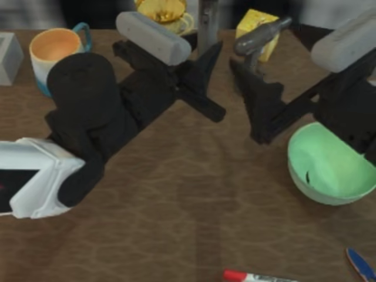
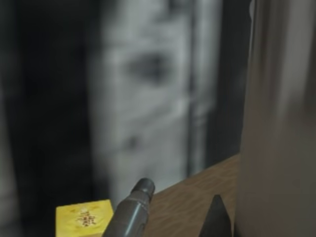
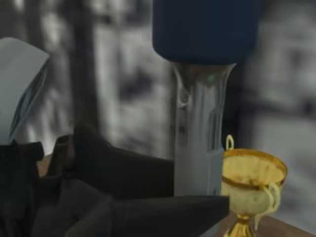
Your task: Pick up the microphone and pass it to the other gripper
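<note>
**Microphone upright in the left claw, right claw waiting beside it**

At the top view's left stand a grey box (image 1: pixel 7 56) and an orange-lined mug with a blue handle (image 1: pixel 56 50), and in front of them my bulky black left arm with white casing reaches toward the table's far edge. The left gripper (image 1: pixel 207 73), a black two-fingered claw, is clamped on the microphone (image 1: pixel 208 23). In the right wrist view that handheld mic shows a plain grey metal cylinder handle (image 3: pixel 197 143) rising from the dark fingers (image 3: pixel 148 210) to a rounded dark navy foam head (image 3: pixel 205 29); its long axis stands close to vertical. Just behind it is a golden trophy cup (image 3: pixel 252 173).

To the right of the mic, with a small gap between, is the right gripper (image 1: pixel 247 82), its fingertips pointing toward the handle. Whether its fingers are apart I cannot tell. My judgement is that the pass turns on this gap: the handle lies to the left of the right claw and the free handle length seems to sit above the left fingers.

Beyond the right claw lie a grey power drill (image 1: pixel 261 36) and a yellow box (image 1: pixel 257 26). Farther right sit a mint-green bowl (image 1: pixel 329 167), a red-capped marker (image 1: pixel 252 276) and a blue object (image 1: pixel 361 264) at the corner. The surface is brown wood-grain table (image 1: pixel 188 200); the room behind is dim and blurred.
</note>
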You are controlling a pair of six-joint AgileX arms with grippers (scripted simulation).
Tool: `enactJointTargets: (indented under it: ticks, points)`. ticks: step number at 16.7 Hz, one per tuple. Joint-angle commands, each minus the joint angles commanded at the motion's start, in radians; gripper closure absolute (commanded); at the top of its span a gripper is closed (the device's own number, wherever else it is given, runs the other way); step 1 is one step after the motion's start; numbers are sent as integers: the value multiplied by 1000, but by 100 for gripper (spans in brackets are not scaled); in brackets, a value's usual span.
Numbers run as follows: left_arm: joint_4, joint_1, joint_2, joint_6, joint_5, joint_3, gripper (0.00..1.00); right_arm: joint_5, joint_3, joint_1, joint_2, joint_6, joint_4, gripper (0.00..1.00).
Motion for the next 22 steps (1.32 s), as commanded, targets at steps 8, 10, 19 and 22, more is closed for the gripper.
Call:
enactJointTargets:
  ticks: [8, 10, 19, 22]
  points:
    - [0, 0, 0, 0, 0, 0, 100, 0, 25, 26, 48, 0, 23, 0]
    - [0, 0, 0, 0, 0, 0, 100, 0, 61, 29, 85, 0, 31, 0]
    - [0, 0, 0, 0, 0, 0, 100, 10, 371, 34, 450, 1, 81, 0]
    - [0, 0, 0, 0, 0, 0, 100, 10, 374, 34, 454, 1, 82, 0]
